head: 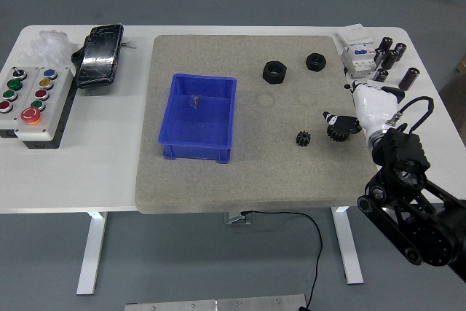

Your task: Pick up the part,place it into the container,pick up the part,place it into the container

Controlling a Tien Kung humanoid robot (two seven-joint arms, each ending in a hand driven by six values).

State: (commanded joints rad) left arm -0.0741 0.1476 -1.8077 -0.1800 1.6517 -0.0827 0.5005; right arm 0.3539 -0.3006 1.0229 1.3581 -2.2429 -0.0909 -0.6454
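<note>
One blue bin [198, 118] sits on the left half of the grey mat [218, 187], with a small metal piece [194, 100] lying inside it near its far wall. To the right of the bin lie two black nuts [275, 72] toward the far edge and a small black gear [303, 138] nearer the front. Farther right of the bin, the right hand [349, 123] has its dark fingers [332, 118] curled at the mat's right edge; whether they grip anything I cannot tell.
</note>
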